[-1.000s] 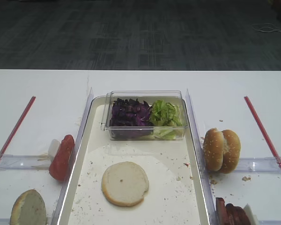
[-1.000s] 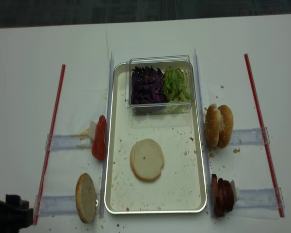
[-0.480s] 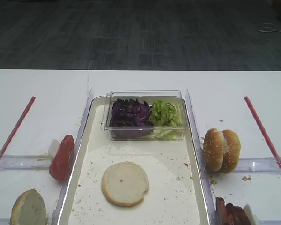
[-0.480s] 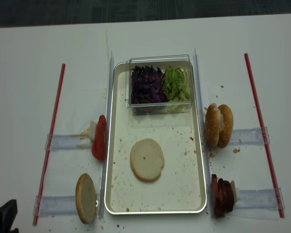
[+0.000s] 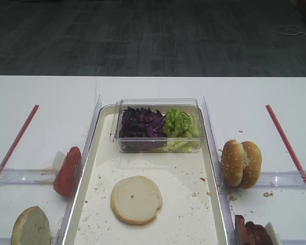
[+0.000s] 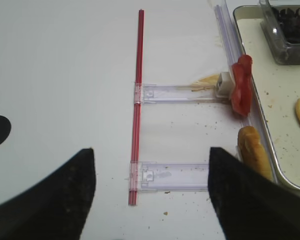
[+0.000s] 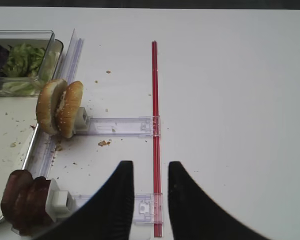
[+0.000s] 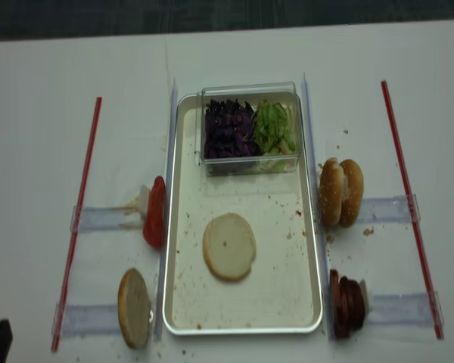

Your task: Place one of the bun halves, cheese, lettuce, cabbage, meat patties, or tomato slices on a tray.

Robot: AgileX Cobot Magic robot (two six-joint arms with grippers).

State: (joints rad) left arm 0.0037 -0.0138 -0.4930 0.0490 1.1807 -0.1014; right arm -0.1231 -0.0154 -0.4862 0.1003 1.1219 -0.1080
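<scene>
Pulling back, my left arm has nearly left the overhead view since a second ago, so I judge the placing done. The bun half (image 8: 229, 246) lies flat, cut face up, on the tray (image 8: 287, 302), near its middle and apart from the clear box (image 8: 250, 128). My left gripper (image 6: 150, 195) hangs over bare table with jaws wide apart, holding nothing. My right gripper (image 7: 151, 200) looks slightly parted and seemingly empty.

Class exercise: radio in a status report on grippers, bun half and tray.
Left gripper open, empty. Right gripper open, empty. Bun half flat on tray. Nothing in the way.
</scene>
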